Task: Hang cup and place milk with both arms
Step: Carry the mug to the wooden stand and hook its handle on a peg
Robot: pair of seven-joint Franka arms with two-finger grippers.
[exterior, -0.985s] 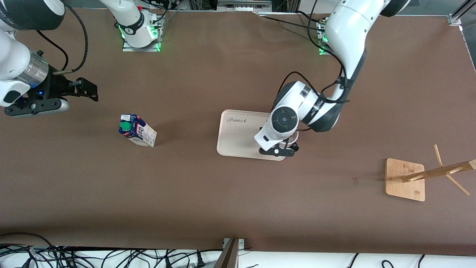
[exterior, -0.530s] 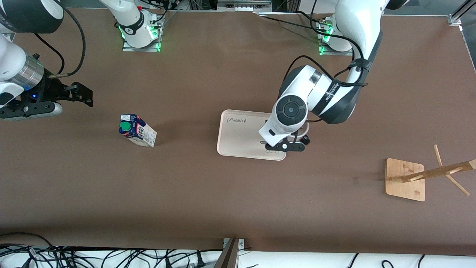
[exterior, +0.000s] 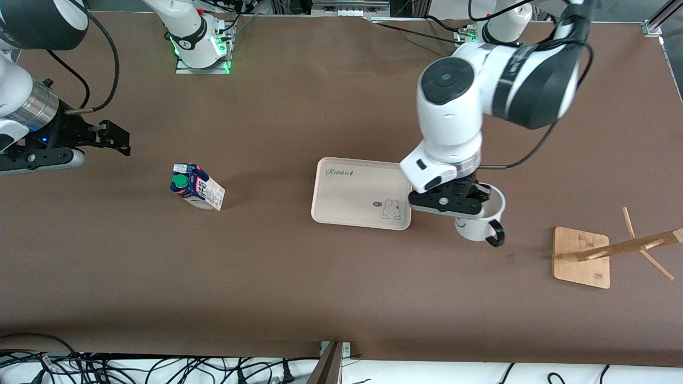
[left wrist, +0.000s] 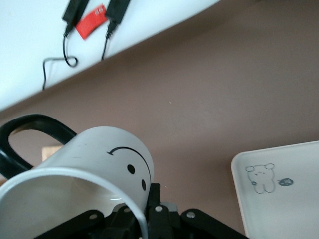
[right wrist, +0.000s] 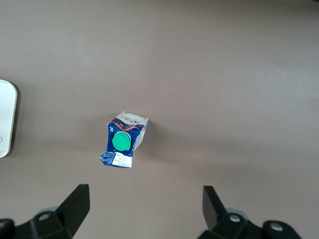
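My left gripper (exterior: pixel 469 205) is shut on the rim of the white cup (exterior: pixel 476 223), which has a black handle and a smiley face. It holds the cup in the air over the bare table between the tray and the wooden rack. The left wrist view shows the cup (left wrist: pixel 94 164) tilted with the rim pinched between the jaws. The blue and white milk carton (exterior: pixel 196 187) with a green cap stands on the table toward the right arm's end. My right gripper (exterior: pixel 114 137) is open in the air near it. The right wrist view shows the carton (right wrist: pixel 123 139) ahead of the open fingers.
A pale tray (exterior: pixel 347 197) with a rabbit drawing lies mid-table and also shows in the left wrist view (left wrist: pixel 289 199). A wooden cup rack (exterior: pixel 581 257) with angled pegs stands toward the left arm's end. Cables lie along the front edge.
My left gripper has lifted the cup off the tray and carried it toward the wooden rack. My right gripper has shifted slightly away from the milk carton.
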